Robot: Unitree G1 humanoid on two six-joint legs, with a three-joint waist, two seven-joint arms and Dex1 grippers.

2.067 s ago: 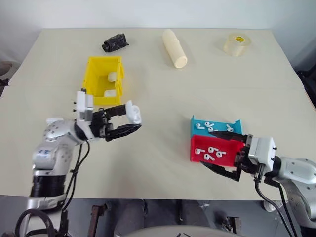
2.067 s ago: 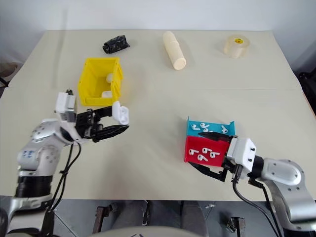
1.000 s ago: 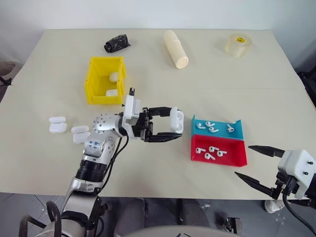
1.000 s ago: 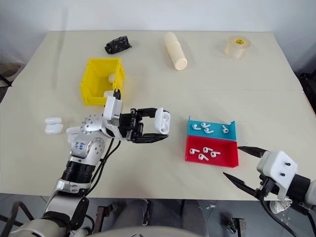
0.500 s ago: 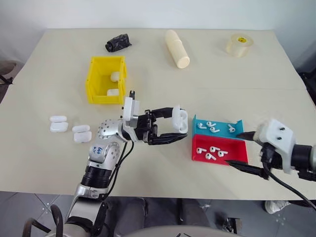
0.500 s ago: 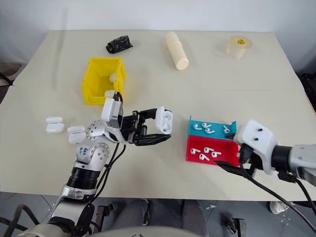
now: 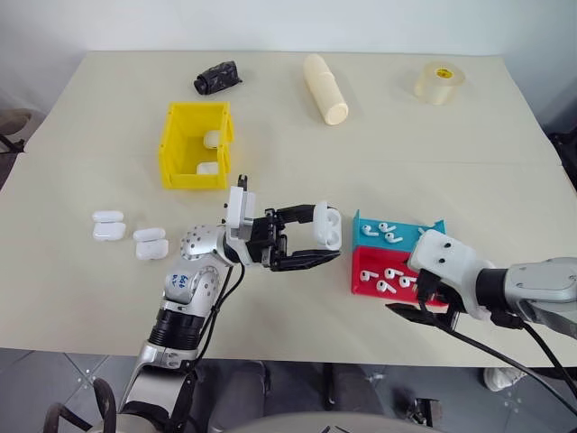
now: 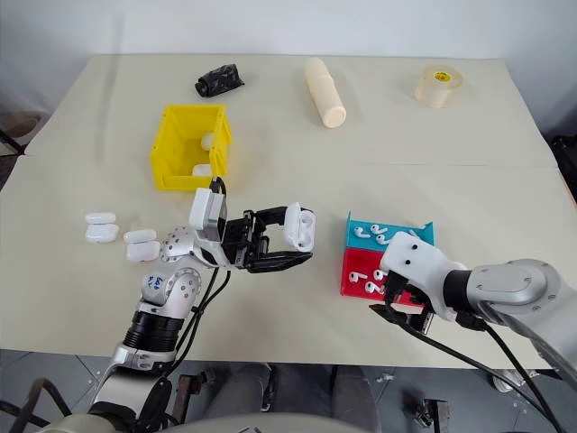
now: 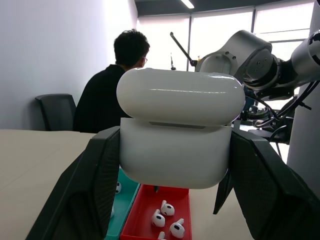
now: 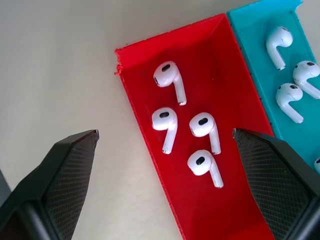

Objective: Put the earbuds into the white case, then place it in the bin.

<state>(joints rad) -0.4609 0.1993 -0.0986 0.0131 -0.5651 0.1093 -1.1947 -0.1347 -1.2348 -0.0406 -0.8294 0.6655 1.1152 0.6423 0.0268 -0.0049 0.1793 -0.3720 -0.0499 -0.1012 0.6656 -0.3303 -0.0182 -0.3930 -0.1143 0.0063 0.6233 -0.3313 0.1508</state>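
Left eye view: two grippers over the table (image 7: 288, 135), beside the earbud trays.

The left gripper (image 7: 315, 244) is clamped on a white case (image 7: 326, 225), held above the table just left of the trays. The right gripper (image 10: 165, 145), its fingers spread wide and empty, hangs over the red tray (image 10: 200, 210), which holds four earbuds (image 10: 163, 121); the blue tray (image 10: 262, 70) touching it holds more. The yellow bin (image 7: 178, 144), with two cases inside, stands well apart; two spare cases (image 7: 151, 244) lie left of the arm.
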